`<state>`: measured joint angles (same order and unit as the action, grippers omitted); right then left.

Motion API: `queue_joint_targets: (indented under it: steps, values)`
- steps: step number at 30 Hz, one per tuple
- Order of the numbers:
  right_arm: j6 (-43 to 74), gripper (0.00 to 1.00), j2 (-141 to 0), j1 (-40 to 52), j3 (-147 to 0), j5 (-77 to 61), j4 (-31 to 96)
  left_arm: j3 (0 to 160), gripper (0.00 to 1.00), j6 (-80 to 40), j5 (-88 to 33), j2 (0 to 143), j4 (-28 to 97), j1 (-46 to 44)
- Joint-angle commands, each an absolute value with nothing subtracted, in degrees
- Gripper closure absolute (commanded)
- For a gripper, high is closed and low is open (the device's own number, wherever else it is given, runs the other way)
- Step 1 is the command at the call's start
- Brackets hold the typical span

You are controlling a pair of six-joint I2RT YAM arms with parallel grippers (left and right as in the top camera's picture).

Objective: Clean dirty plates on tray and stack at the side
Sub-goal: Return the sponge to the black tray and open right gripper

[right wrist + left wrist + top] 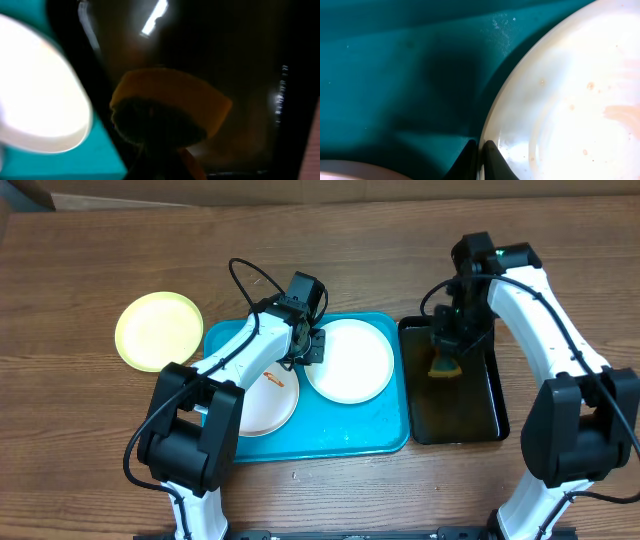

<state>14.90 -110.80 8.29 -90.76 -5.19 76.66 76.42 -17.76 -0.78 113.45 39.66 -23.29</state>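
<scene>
The turquoise tray [330,442] lies flat on the bench [100,440] and carries 2 white plates side by side. The right white plate [350,362] shows faint orange specks and a pale smear up close, while the left white plate [262,402] bears a red-orange smear. 1 yellow-green plate [158,330] rests flat on the bench just beside the tray's far left corner.

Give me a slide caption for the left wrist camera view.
Left claw pinching the rim of a smeared white plate on the turquoise tray.
</scene>
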Motion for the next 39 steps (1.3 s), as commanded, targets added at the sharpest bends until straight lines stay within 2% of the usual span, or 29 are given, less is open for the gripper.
queue_joint_targets:
  steps: [1, 9, 10, 12, 13, 15, 16, 18, 29, 30, 31, 32, 33, 34, 35, 36, 37, 38, 39]
  values:
    - [18.02, 0.96, -110.04, 8.38, -86.46, 3.79, 73.41, 76.25, 0.91, -16.75, 0.4, 114.13, 39.81, -23.62]
    - [18.02, 0.96, -110.06, 8.38, -78.65, 3.77, 64.73, 76.25, 0.91, -16.75, 0.38, 114.13, 39.81, -23.62]
    - [18.02, 0.92, -110.06, 8.38, -78.0, 3.77, 63.83, 76.25, 0.91, -16.75, 0.4, 114.13, 39.79, -23.62]
    - [17.98, 0.58, -110.06, 8.38, -77.19, 3.81, 62.54, 76.25, 0.91, -16.75, 0.4, 114.13, 39.81, -23.62]
    - [17.52, 0.49, -110.06, 8.38, -77.23, 3.81, 62.39, 76.25, 0.9, -16.75, 0.4, 114.13, 39.81, -23.62]
    - [15.79, 0.38, -110.04, 8.32, -77.54, 4.05, 62.11, 76.25, 0.89, -16.73, 0.4, 114.13, 39.81, -23.62]
    - [15.86, 0.29, -110.04, 8.16, -77.78, 4.93, 62.08, 76.25, 0.89, -16.73, 0.4, 114.13, 39.81, -23.62]
    - [15.92, 0.25, -110.04, 7.68, -77.89, 6.2, 61.28, 76.25, 0.88, -16.73, 0.4, 114.13, 39.79, -23.62]
    - [18.26, 0.28, -110.32, 6.07, -74.15, 6.13, 56.16, 76.23, 0.87, -16.75, 0.43, 114.13, 39.7, -23.7]
    - [18.26, 0.33, -110.32, 6.07, -73.23, 5.91, 54.68, 76.23, 0.87, -16.75, 0.43, 114.13, 39.62, -23.7]
    - [18.26, 0.4, -110.32, 6.09, -72.53, 5.72, 53.6, 76.23, 0.88, -16.75, 0.43, 114.13, 39.59, -23.7]
    - [18.24, 0.57, -110.32, 6.09, -72.14, 5.37, 53.01, 76.23, 0.88, -16.73, 0.4, 114.13, 39.59, -23.7]
    - [18.24, 0.83, -110.32, 6.09, -71.9, 4.58, 52.71, 76.23, 0.88, -16.75, 0.43, 114.13, 39.62, -23.7]
    - [18.24, 0.96, -110.32, 6.09, -71.9, 4.01, 52.71, 76.23, 0.88, -16.75, 0.4, 114.13, 39.62, -23.68]
    - [18.2, 0.96, -110.32, 6.09, -71.94, 3.29, 52.71, 76.23, 0.88, -16.75, 0.43, 114.13, 39.62, -23.7]
    - [18.02, 0.88, -110.32, 6.09, -72.14, 2.74, 52.77, 76.23, 0.87, -16.75, 0.4, 114.13, 39.62, -23.7]
    - [18.0, 0.53, -110.32, 6.07, -72.51, 2.09, 52.9, 76.23, 0.87, -16.75, 0.43, 114.13, 39.59, -23.68]
    - [18.0, 0.29, -110.3, 5.96, -72.97, 1.96, 53.28, 76.23, 0.86, -16.75, 0.43, 114.13, 39.59, -23.68]
    - [18.0, 0.25, -110.3, 5.85, -73.52, 1.98, 53.76, 76.23, 0.84, -16.75, 0.43, 114.13, 39.59, -23.68]
